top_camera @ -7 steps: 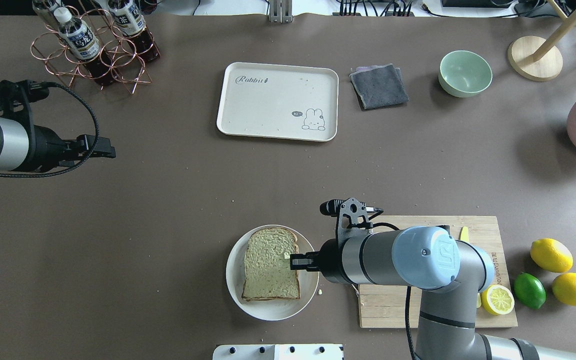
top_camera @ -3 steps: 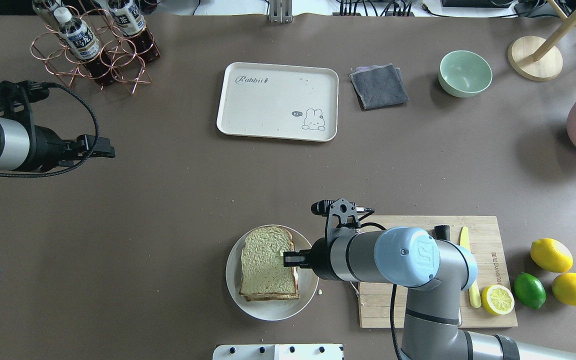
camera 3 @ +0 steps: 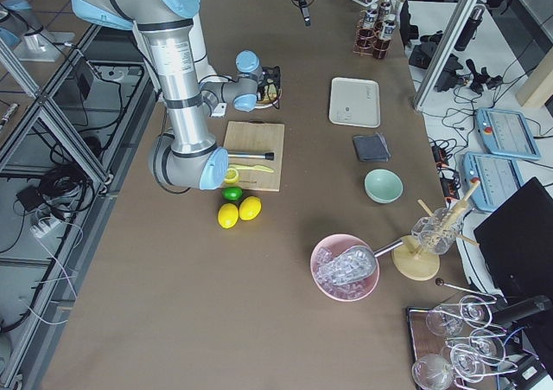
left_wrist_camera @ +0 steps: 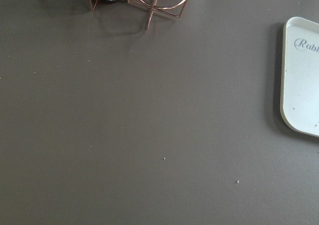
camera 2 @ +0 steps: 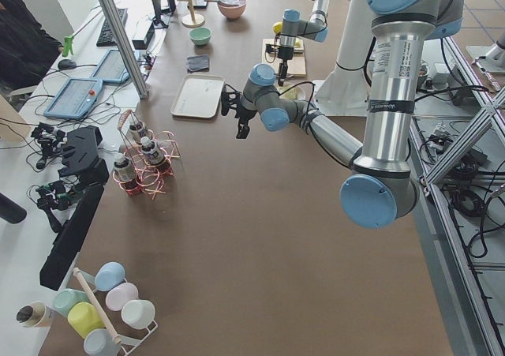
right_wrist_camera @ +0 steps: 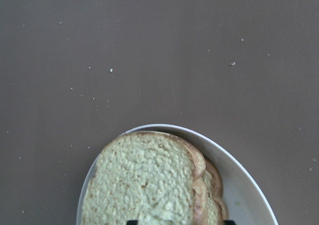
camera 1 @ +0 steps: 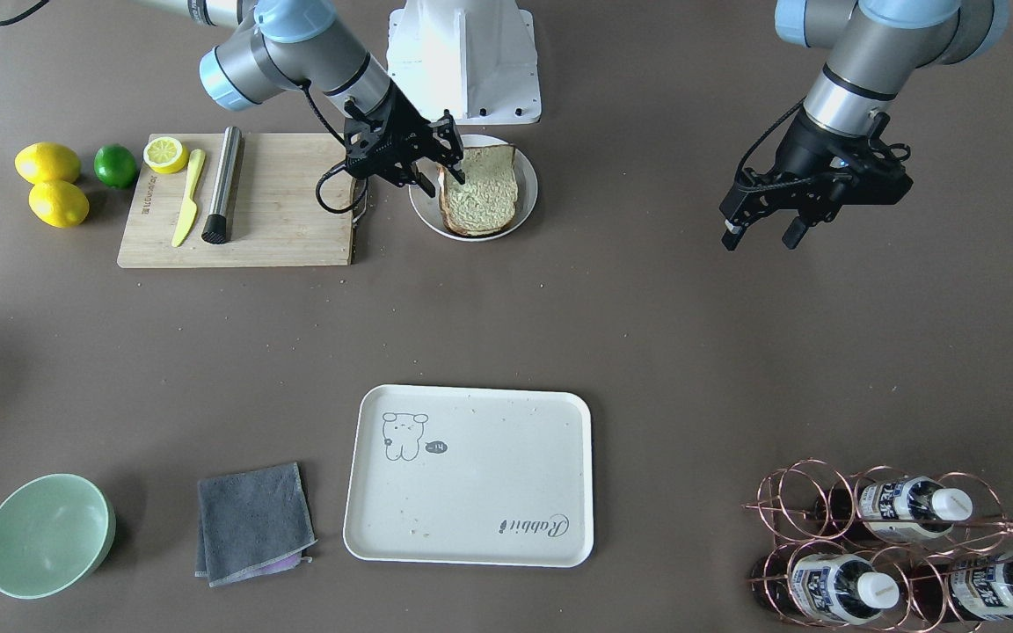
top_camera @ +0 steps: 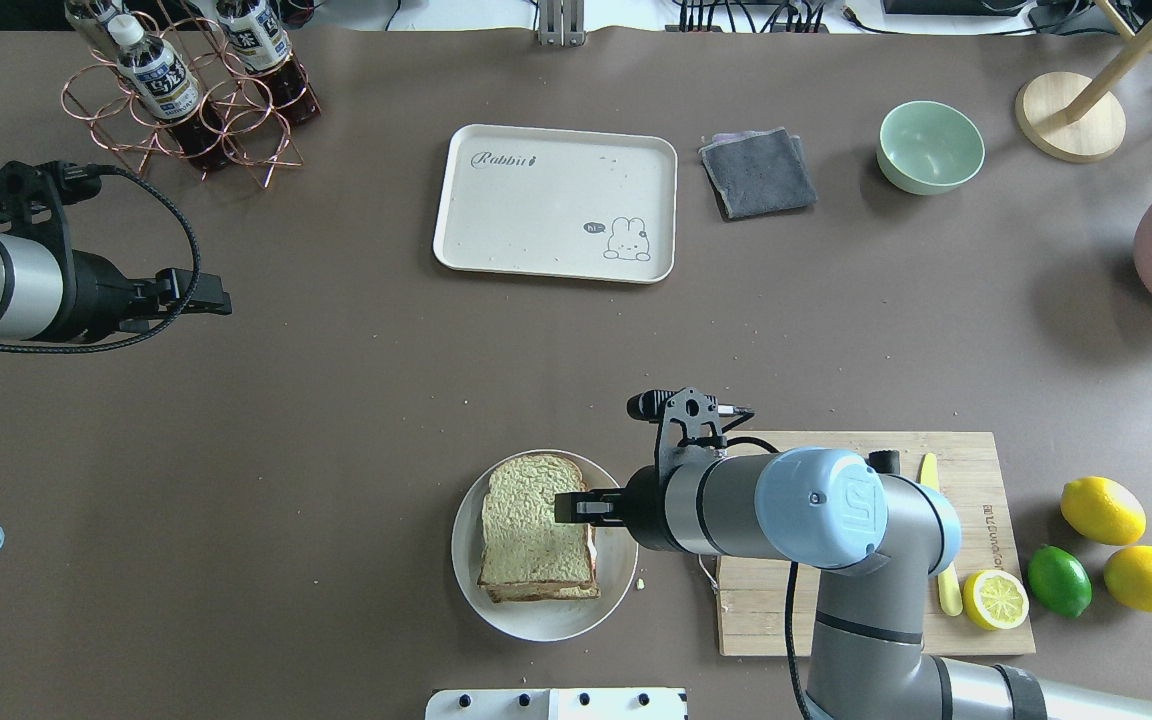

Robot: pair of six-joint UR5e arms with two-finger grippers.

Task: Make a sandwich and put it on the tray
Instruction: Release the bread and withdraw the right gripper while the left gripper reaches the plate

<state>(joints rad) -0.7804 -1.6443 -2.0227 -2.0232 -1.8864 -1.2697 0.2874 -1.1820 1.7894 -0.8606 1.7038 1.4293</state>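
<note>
The sandwich [top_camera: 531, 535] lies on a round white plate [top_camera: 466, 580] near the table's front: two stacked bread slices, the egg hidden between them. It also shows in the front view [camera 1: 482, 189] and the right wrist view [right_wrist_camera: 144, 185]. My right gripper [top_camera: 566, 508] hovers over the sandwich's right edge; in the front view [camera 1: 441, 180] its jaws stand apart, open. The cream tray [top_camera: 556, 205] lies empty at the far middle, and its corner shows in the left wrist view [left_wrist_camera: 301, 85]. My left gripper [camera 1: 760, 237] is open and empty above bare table at the left.
A wooden cutting board [top_camera: 766, 610] with a yellow knife, a metal rod and a lemon half lies right of the plate. Lemons and a lime [top_camera: 1058, 580] lie beyond it. A grey cloth [top_camera: 758, 172], a green bowl [top_camera: 930, 147] and a bottle rack [top_camera: 186, 90] stand at the back.
My right gripper has opened over the sandwich. The top slice has shifted a little left, so the lower slice's edge shows. The left arm has not moved.
</note>
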